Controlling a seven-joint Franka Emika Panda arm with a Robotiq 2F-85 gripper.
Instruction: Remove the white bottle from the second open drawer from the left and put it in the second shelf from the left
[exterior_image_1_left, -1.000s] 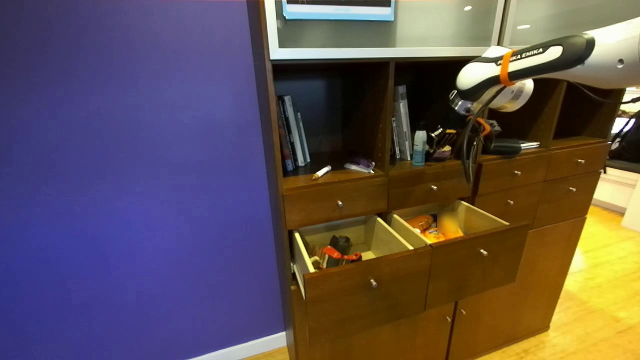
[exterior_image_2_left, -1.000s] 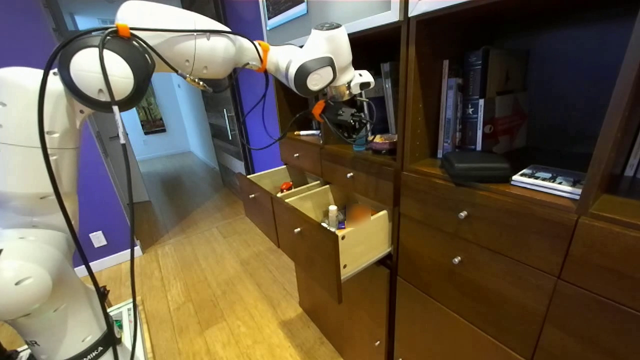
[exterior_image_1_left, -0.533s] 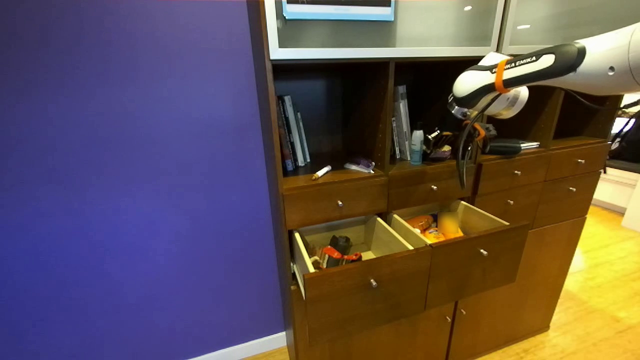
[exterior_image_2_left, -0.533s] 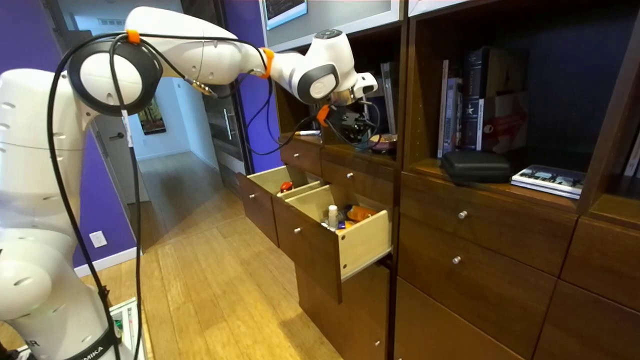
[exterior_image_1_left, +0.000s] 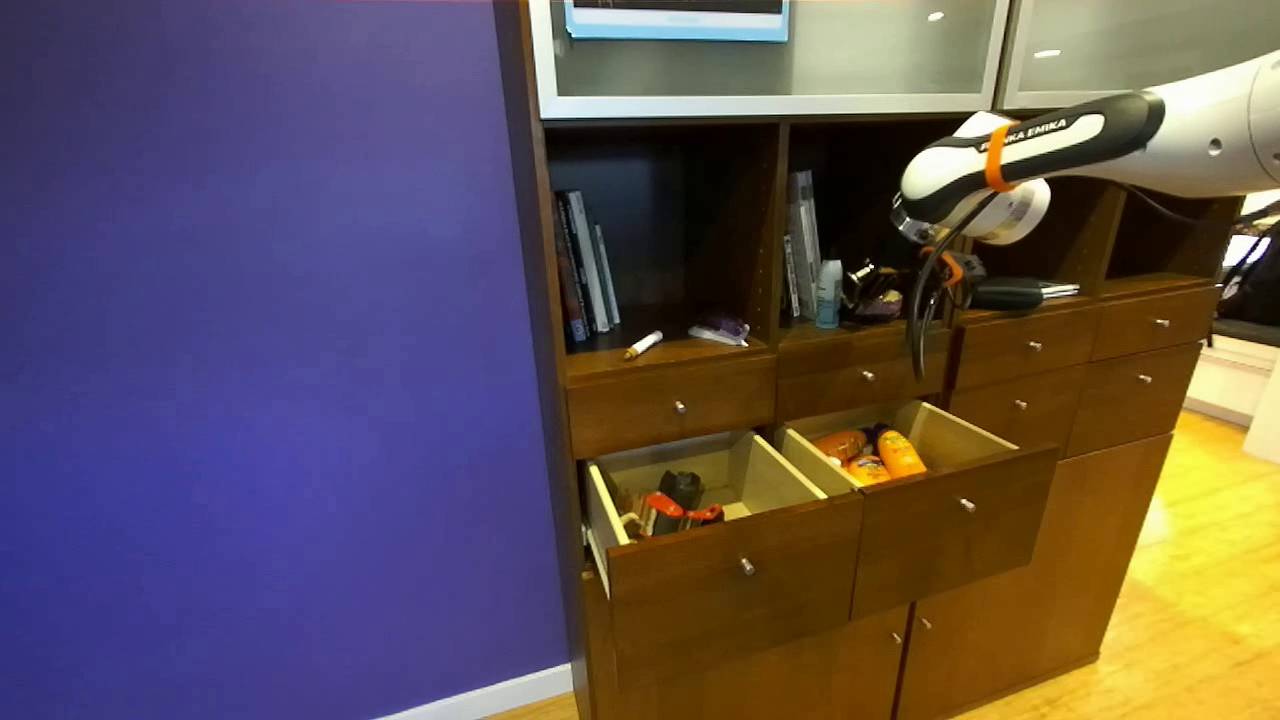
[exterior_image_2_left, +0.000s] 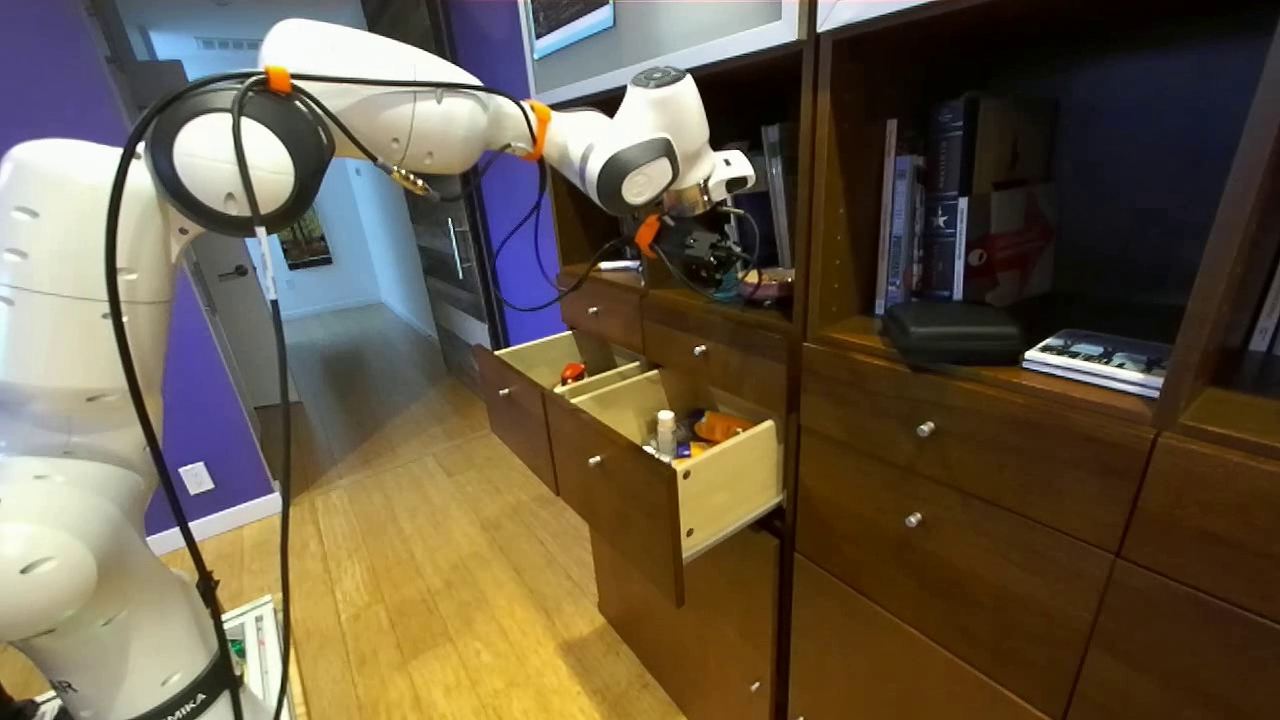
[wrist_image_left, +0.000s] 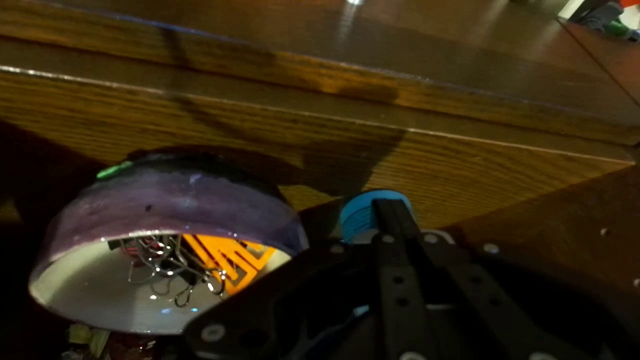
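The white bottle (exterior_image_1_left: 829, 292) stands on the board of the second shelf (exterior_image_1_left: 806, 334), beside upright books; its lower part is pale blue. In the wrist view its blue base (wrist_image_left: 356, 217) shows past my fingers, and its top is hidden. My gripper (wrist_image_left: 391, 204) has its fingertips together in front of the bottle; no held object shows between them. In both exterior views the gripper (exterior_image_1_left: 862, 284) (exterior_image_2_left: 722, 268) is low inside this shelf, close beside the bottle; whether they touch is unclear. The second open drawer (exterior_image_1_left: 960, 535) holds orange-yellow bottles and a white-capped bottle (exterior_image_2_left: 666, 432).
A purple bowl (wrist_image_left: 175, 205) with binder clips stands on the shelf beside the bottle. The left open drawer (exterior_image_1_left: 725, 585) holds red and black items. A marker (exterior_image_1_left: 643, 346) lies on the left shelf. A black case (exterior_image_2_left: 950, 332) and books occupy a neighbouring shelf.
The arm has lowered slightly and moved a little left in an exterior view. The white bottle has shifted slightly left with the gripper, still on the shelf board.
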